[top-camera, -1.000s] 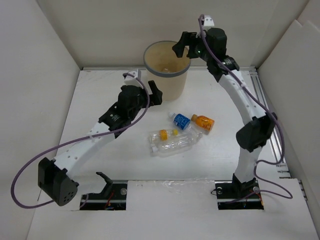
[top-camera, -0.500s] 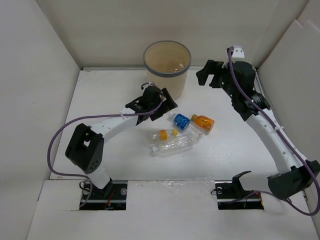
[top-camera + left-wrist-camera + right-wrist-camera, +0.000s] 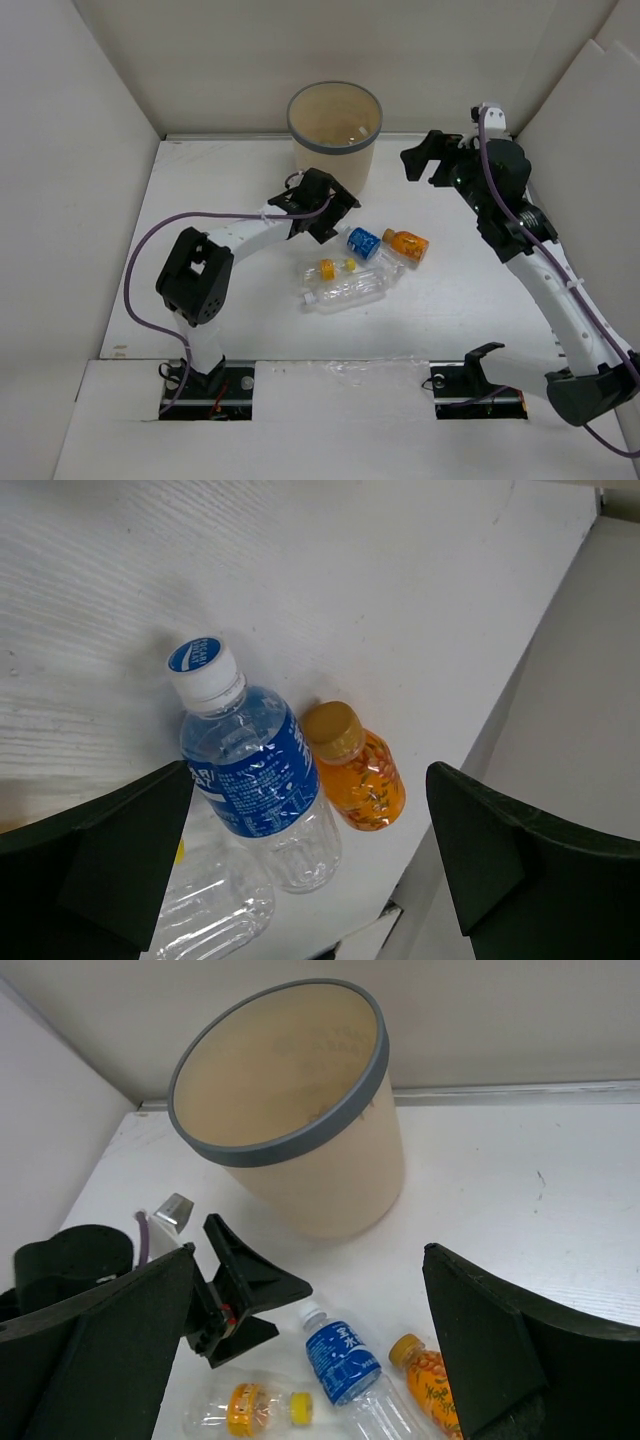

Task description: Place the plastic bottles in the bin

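Note:
The beige bin with a grey rim stands at the back; it also shows in the right wrist view. Four plastic bottles lie in front of it: a blue-labelled one, an orange one, a small yellow-labelled one and a larger unlabelled one. My left gripper is open and empty, just above and left of the blue bottle's cap. My right gripper is open and empty, raised to the right of the bin.
White walls enclose the table on the left, back and right. The table's right edge runs well to the right of the orange bottle. The left arm's purple cable loops over the table's left half.
My left gripper has swung right and forward to the blue bottle's cap. My right gripper has pulled back from over the bin to its right, still open.

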`<action>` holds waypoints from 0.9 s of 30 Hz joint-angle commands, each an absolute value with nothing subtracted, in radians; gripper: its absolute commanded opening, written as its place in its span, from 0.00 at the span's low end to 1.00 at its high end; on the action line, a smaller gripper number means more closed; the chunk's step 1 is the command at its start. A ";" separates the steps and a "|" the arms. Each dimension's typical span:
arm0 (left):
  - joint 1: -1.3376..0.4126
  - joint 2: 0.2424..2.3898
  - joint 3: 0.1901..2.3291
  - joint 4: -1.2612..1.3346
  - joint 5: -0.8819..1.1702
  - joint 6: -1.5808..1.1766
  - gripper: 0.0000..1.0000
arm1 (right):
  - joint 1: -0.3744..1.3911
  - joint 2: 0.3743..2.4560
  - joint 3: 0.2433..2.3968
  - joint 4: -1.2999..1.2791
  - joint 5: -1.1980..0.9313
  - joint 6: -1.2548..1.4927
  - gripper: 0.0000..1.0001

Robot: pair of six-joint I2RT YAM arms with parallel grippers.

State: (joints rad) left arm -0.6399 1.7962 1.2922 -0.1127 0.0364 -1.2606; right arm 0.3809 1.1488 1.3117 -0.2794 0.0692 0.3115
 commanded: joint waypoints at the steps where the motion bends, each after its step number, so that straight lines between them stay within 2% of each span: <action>1: -0.641 1.805 1.330 -0.160 0.009 -1.324 0.97 | 0.391 1.105 1.292 -0.226 0.051 0.328 1.00; 3: -0.641 1.831 1.318 -0.160 0.000 -1.324 0.95 | 0.391 1.091 1.292 -0.225 0.041 0.328 1.00; 6: -0.632 1.861 1.318 -0.149 0.000 -1.333 0.87 | 0.391 1.063 1.269 -0.202 0.023 0.328 1.00; 13: -0.623 1.968 1.347 -0.112 0.041 -1.333 0.85 | 0.391 1.023 1.237 -0.193 0.012 0.328 1.00; 15: -0.623 1.988 1.356 -0.112 0.041 -1.333 0.81 | 0.391 1.014 1.226 -0.193 0.012 0.328 1.00; 19: -0.614 2.008 1.356 -0.094 0.051 -1.342 0.57 | 0.391 1.003 1.216 -0.193 0.012 0.328 1.00; 22: -0.614 2.017 1.367 -0.094 0.051 -1.342 0.55 | 0.391 0.994 1.207 -0.193 0.012 0.328 1.00; 24: -0.604 2.017 1.367 -0.094 0.051 -1.342 0.46 | 0.391 0.983 1.207 -0.193 0.012 0.328 1.00; 27: -0.604 2.017 1.347 -0.081 0.061 -1.351 0.42 | 0.391 0.974 1.207 -0.193 0.012 0.328 1.00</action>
